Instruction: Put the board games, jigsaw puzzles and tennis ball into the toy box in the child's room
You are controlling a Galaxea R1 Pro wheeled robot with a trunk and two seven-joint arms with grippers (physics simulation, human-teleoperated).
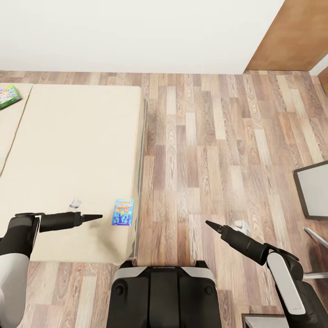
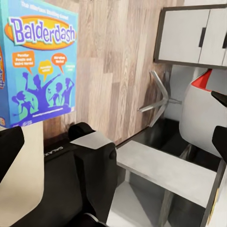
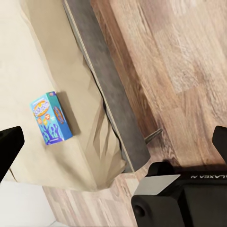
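— Where do your pincers stand, and what have they got?

— Your left pincer [image 1: 96,217] hangs over the near end of the bed [image 1: 68,150], and your right pincer [image 1: 210,224] hangs over the plank floor [image 1: 205,136]. In the head view each one narrows to a dark point, so you cannot tell from there how far either is spread. In each wrist view the two dark fingertips sit far apart at opposite edges of the frame, with nothing between them, so both read as wide and empty. Neither touches anything.

— And the toys?

— The blue board game [image 1: 123,212] lies flat on the cream mattress close to the bed's grey side rail [image 3: 106,85], just beyond your left pincer's tip and apart from it. Its lid reads "Balderdash" in your left wrist view [image 2: 38,61]. Your right pincer is well apart from it, on the far side of that rail. The second board game [image 1: 9,95], white, green and yellow, lies on the other mattress, far from your left pincer. Part of the grey worktop [image 1: 314,189] shows beyond your right pincer, outward of it.
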